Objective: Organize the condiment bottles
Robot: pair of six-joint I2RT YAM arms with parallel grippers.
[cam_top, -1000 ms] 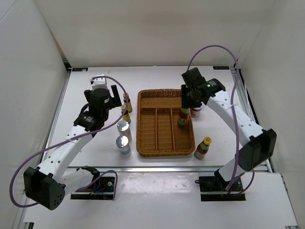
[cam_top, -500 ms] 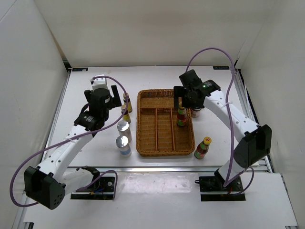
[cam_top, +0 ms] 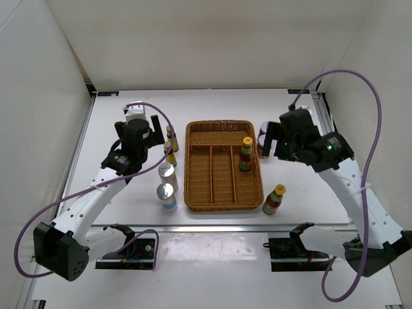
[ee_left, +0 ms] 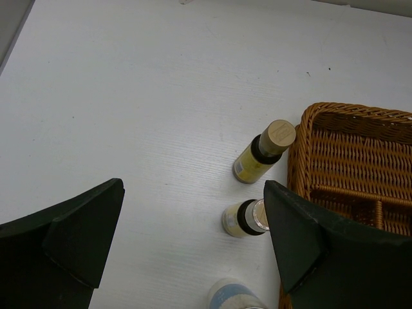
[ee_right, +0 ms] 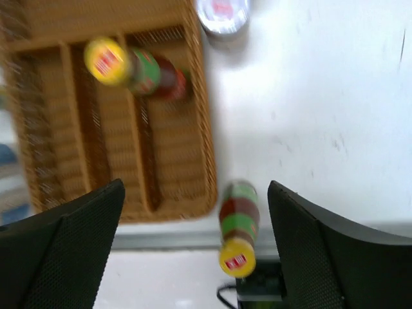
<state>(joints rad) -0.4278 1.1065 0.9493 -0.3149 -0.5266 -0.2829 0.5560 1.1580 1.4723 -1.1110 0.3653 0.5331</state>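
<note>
Red bottle (cam_top: pixel 246 153) stands in tray (cam_top: pixel 223 208), 3 o'clock slot. Right gripper (cam_top: pixel 275 143), left gripper (ee_left: pixel 193 185) open, empty. Next: grab second bottle (cam_top: pixel 273 199), tray's 4 o'clock.

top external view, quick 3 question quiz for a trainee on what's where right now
1. True or false: a red sauce bottle is inside the wicker tray.
2. How many silver-topped white cylinders stand on the table left of the tray? A) one B) two C) four
3. Fill in: the right gripper has its jaws ____, with nothing between them.

Key: 1 true; 2 B; 3 open
</note>
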